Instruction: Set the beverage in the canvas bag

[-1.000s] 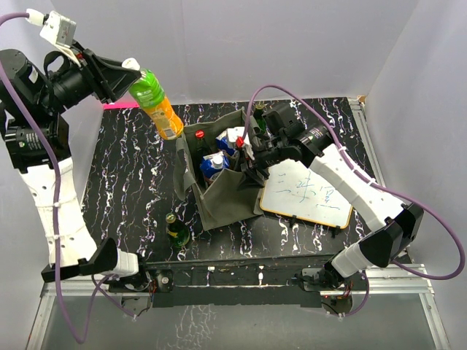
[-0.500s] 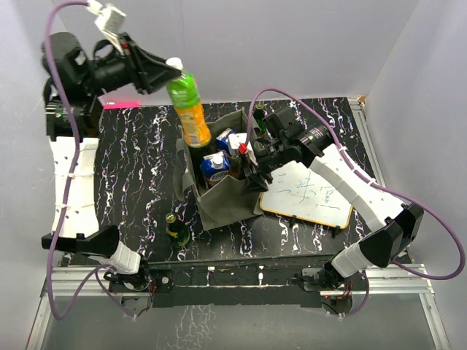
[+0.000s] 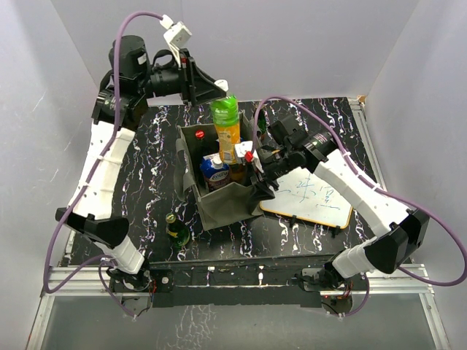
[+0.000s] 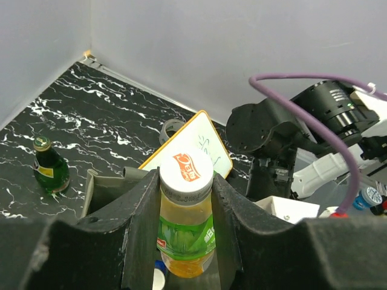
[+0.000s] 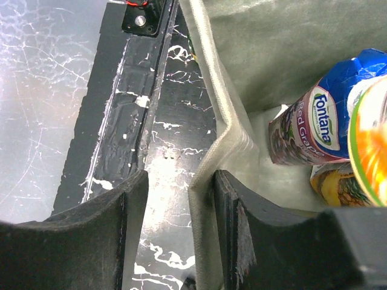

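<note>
Left arm (image 3: 102, 168) swung in from the left wall over the last second; the beverage (image 3: 227, 135) now hangs upright over the canvas bag (image 3: 230, 204) mouth (it was out past the bag's left edge).

- Nearest: a small green bottle (image 3: 175, 230) stands alone on the tabletop (image 3: 146, 182), near the bag's near-left corner.
- Whiteboard (image 3: 306, 193) lies flat just beside the bag, on its right.
- Right jaws are apart, straddling the bag's right rim. The cloth lies against one finger, with a gap to the other.
- Inside the bag: a blue Fontana carton (image 5: 314, 124), with more cartons beside it.
- The beverage's lower end is still above them.
- Left jaws are clamped on the beverage's neck, just under the white cap (image 4: 186, 172).
</note>
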Controlling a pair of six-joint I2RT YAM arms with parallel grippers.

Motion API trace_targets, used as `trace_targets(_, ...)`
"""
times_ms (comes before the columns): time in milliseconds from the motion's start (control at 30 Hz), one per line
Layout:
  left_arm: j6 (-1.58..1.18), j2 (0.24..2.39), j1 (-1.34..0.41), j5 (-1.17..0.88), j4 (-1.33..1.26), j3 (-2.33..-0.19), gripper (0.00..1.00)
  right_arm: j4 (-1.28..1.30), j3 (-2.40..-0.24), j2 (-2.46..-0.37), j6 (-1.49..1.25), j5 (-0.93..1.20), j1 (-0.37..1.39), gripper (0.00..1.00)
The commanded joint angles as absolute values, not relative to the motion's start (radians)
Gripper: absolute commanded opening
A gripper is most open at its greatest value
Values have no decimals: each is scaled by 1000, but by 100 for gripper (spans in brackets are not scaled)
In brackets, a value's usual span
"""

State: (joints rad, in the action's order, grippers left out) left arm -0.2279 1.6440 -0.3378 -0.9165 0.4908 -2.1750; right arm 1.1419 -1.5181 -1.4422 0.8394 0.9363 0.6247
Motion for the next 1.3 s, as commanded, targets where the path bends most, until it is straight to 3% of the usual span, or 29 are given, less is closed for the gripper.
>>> trace_targets(0,-169,1643,-378,-913,476,-2177,0,1123,-1509,-1390,845,996,619,50)
trace_targets(400,23,1705,-476,-874,581,-2142,0,1112,-1520,-1375,838,1001,619,51)
trace_targets(1267,553,1673,-489,-1032,621,-1813,0,1104,-1507,-1343,817,1038,584,54)
